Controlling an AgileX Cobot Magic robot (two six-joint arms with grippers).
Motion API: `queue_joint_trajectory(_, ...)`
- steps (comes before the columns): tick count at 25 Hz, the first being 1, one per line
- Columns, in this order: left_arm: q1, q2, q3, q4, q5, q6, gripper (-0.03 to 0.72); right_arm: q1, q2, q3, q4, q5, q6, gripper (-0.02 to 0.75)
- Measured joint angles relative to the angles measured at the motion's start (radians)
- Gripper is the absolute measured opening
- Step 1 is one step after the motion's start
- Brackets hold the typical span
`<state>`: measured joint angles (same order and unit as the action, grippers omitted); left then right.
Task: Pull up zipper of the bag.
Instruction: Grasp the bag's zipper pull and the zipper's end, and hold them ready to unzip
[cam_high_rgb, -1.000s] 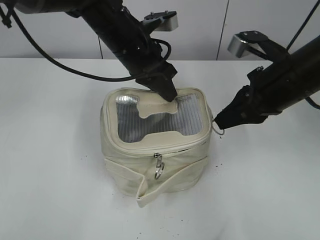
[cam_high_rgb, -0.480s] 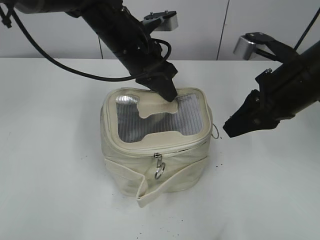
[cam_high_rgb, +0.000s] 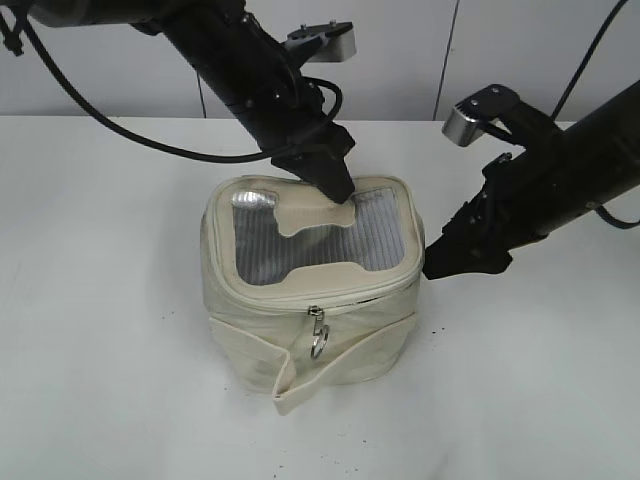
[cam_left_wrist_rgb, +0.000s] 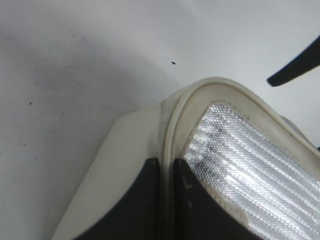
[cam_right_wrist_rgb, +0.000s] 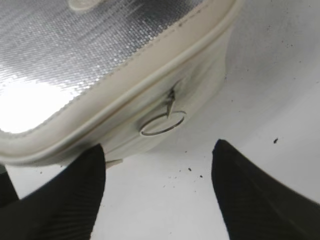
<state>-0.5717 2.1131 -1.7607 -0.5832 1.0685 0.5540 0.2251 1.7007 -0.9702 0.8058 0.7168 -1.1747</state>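
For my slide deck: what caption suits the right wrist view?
Open right end effector hovers before the zipper ring on the bag's side.

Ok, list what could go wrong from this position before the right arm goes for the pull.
1. The right gripper is open, and the ring pull is thin wire lying flat against the bag; the fingers may close beside it and miss.
2. The left gripper clamps only the lid rim; a hard tug could drag or tip the bag.
3. The loose strap may snag.
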Motion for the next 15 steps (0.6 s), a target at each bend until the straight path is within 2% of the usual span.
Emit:
queue_joint_trajectory(4, 0.0, 0.0, 0.0, 0.0, 0.001, 0.0, 0.043, 0.0, 0.06, 0.0, 0.084, -0.101, -0.089, 0.524)
queue_joint_trajectory(6, 0.0, 0.0, 0.0, 0.0, 0.001, 0.0, 0.043, 0.0, 0.089, 0.0, 0.174, -0.14, -0.193, 0.512)
queue_joint_trajectory(10, 0.001, 0.0, 0.0, 0.006, 0.001, 0.0, 0.043, -0.004, 0.134, 0.005, 0.367, -0.164, -0.402, 0.415)
queue_joint_trajectory(15, 0.001, 0.0, 0.0, 0.006, 0.001, -0.001, 0.043, -0.006, 0.174, 0.004, 0.463, -0.177, -0.462, 0.299)
